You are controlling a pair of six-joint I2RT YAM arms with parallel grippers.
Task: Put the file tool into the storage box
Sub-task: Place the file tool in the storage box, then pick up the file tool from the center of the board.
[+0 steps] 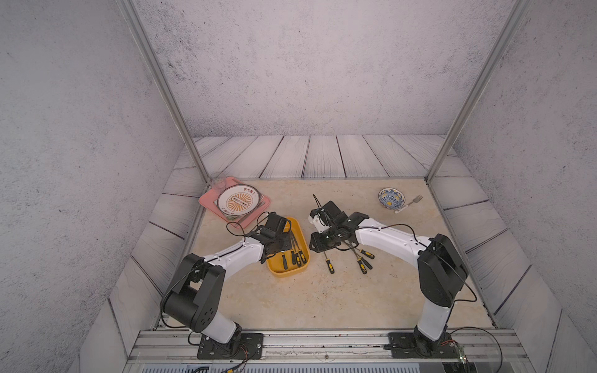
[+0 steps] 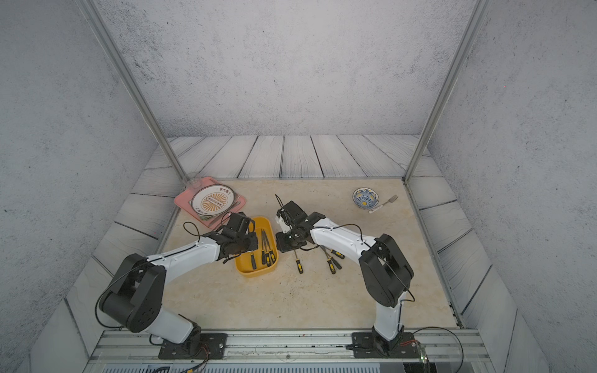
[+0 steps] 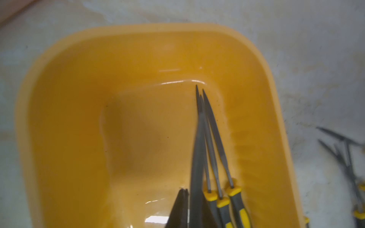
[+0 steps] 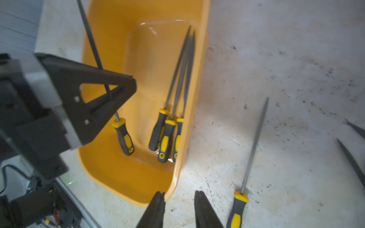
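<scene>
From my console, the left tool [image 4: 112, 90] hangs over the storage box [image 4: 118, 177], and a file [image 4: 123, 136] slants through its jaws. The black-and-yellow handle sits low inside the box, and the shaft rises past the fingers. The left wrist view is blurred there, so I cannot tell whether the jaws are clamped on the shaft or slack around it. Three more files [image 4: 167, 134] lie side by side in the box, along the wall nearer the right tool [image 4: 179, 209]. That tool's jaws stand apart with nothing between them, above the bare surface [image 4: 276, 59] and just beside the box's outer wall. A loose file [image 4: 254, 148] lies on the surface just beside the right tool, on the side away from the box, and several other files [image 1: 363, 261] cross each other farther out that way. In both top views the yellow box sits between the two tools, mostly under the left one. A pink tray [image 1: 210, 200] carrying a plate [image 1: 238, 201] lies beyond the left tool, and a patterned bowl [image 1: 391, 197] with a fork [image 1: 410, 203] sits well apart from the right tool.
</scene>
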